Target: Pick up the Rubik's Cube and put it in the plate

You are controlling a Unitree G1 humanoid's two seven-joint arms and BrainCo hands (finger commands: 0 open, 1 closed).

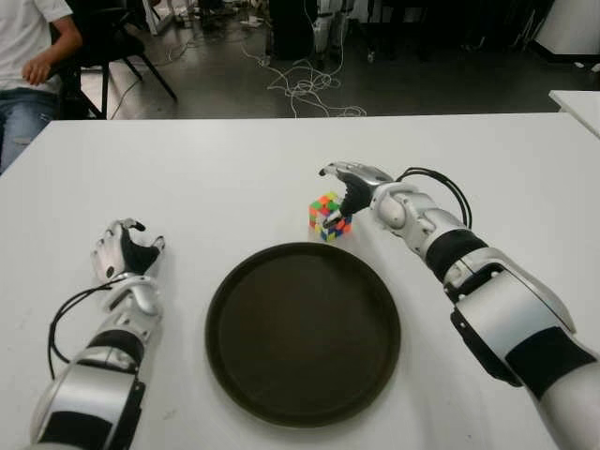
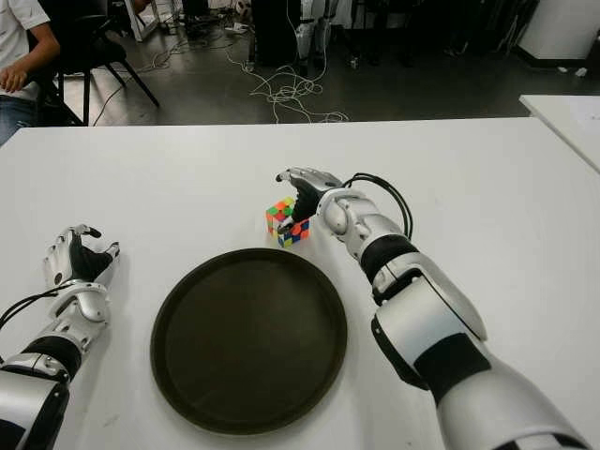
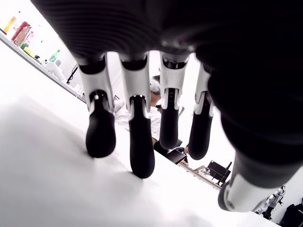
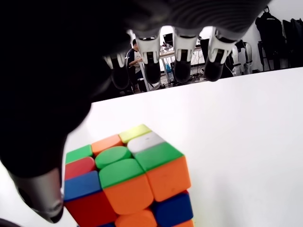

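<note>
The Rubik's Cube point(image 1: 327, 216) stands on the white table point(image 1: 206, 178) just beyond the far rim of the dark round plate point(image 1: 303, 333). My right hand point(image 1: 345, 190) hovers at the cube's right side, with its fingers point(image 4: 181, 64) stretched out above the cube point(image 4: 128, 182) and its thumb point(image 4: 40, 201) low beside it. The hand is open and nothing is gripped. My left hand point(image 1: 127, 250) shows left of the plate, fingers point(image 3: 142, 156) relaxed and holding nothing.
A seated person point(image 1: 28, 66) and a black chair point(image 1: 122, 42) are past the table's far left corner. Cables point(image 1: 305, 89) lie on the floor behind. A second white table's corner point(image 1: 579, 103) shows at the far right.
</note>
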